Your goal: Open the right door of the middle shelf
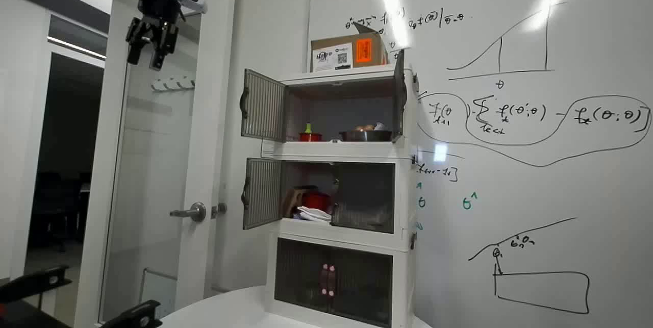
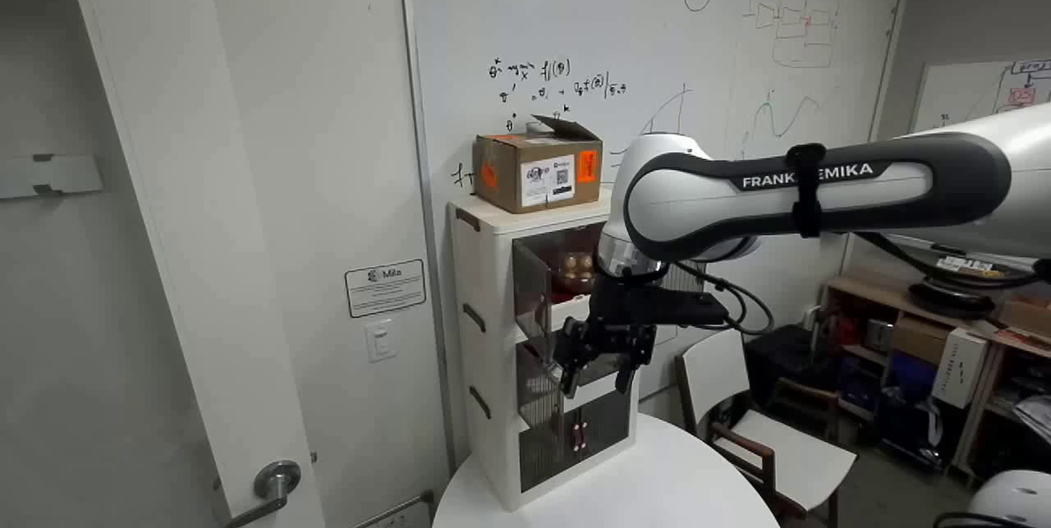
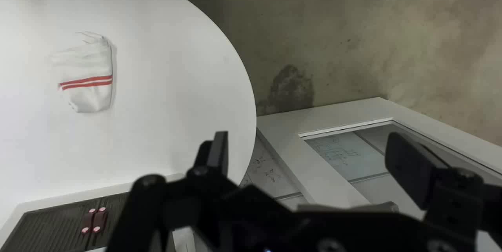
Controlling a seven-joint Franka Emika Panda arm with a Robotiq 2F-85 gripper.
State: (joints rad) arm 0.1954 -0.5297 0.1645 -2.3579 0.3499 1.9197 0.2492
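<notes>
The white cabinet's middle shelf (image 1: 326,231) stands between the top and bottom tiers. Its right door (image 1: 365,198), a smoky grey-brown see-through panel, looks shut, and its handle is hard to make out. The matching left door (image 1: 262,194) stands swung open to the left. In an exterior view the arm and gripper hide most of the right door. My gripper (image 1: 145,61) is open and empty, up and apart from the cabinet. It also shows open in an exterior view (image 2: 597,387) and in the wrist view (image 3: 308,142), where the right door is out of view.
Both top-tier doors stand open, the left one (image 1: 264,106) jutting out. The bottom doors (image 1: 306,274) are shut. A cardboard box (image 1: 349,52) sits on top. The cabinet stands on a round white table (image 2: 657,483); a cloth (image 3: 88,83) lies there. A chair (image 2: 722,380) stands beside it.
</notes>
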